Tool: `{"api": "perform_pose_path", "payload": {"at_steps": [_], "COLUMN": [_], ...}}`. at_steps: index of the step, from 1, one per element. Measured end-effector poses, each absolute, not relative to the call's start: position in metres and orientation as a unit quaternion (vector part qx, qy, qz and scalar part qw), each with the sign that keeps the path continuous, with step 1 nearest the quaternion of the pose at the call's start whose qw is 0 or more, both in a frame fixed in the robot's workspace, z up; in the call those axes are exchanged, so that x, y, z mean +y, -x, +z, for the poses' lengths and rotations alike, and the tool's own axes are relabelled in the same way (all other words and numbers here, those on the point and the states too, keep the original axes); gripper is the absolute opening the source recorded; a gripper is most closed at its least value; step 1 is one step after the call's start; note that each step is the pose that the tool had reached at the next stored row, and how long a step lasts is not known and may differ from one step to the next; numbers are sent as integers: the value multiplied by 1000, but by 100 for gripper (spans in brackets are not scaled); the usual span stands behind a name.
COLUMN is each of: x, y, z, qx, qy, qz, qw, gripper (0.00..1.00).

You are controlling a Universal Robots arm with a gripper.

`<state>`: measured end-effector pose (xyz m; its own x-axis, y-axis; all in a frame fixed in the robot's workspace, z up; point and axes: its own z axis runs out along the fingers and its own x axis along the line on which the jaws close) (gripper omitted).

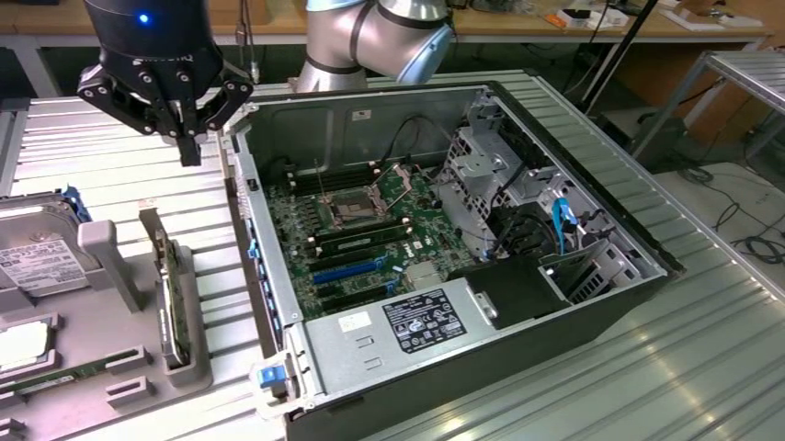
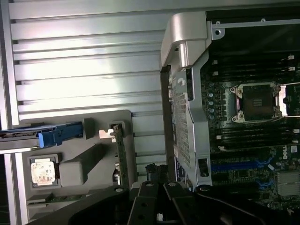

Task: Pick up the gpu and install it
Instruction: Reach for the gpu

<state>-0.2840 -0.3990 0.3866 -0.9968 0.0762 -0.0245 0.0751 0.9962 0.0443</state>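
The gpu (image 1: 165, 285) is a thin dark card standing on edge in a slot of the grey parts holder (image 1: 117, 266) at the exterior view's left. In the wrist view the gpu (image 2: 120, 154) appears edge-on in the same holder (image 2: 93, 131). My gripper (image 1: 189, 152) hangs well above the table, beyond the far end of the card and just beside the open computer case (image 1: 368, 340). Its fingers are shut with nothing between them. The gripper (image 2: 157, 174) also appears dark in the wrist view. Blue expansion slots (image 1: 349, 269) lie on the motherboard inside the case.
A silver hard drive (image 1: 37, 257) with blue rails, a processor chip (image 1: 18, 344) and a green memory stick (image 1: 62, 377) sit in the holder. The case wall (image 2: 187, 117) rises close beside the holder. The arm's base (image 1: 368, 37) stands behind the case.
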Motion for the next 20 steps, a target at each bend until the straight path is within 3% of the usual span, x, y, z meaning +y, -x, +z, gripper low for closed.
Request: {"api": "perform_pose_path", "payload": {"at_steps": [20], "x": [-399], "y": [319], "z": [386], "qx": [999], "qy": [-38], "qz": [22], "qw": [13], "gripper": [11]}}
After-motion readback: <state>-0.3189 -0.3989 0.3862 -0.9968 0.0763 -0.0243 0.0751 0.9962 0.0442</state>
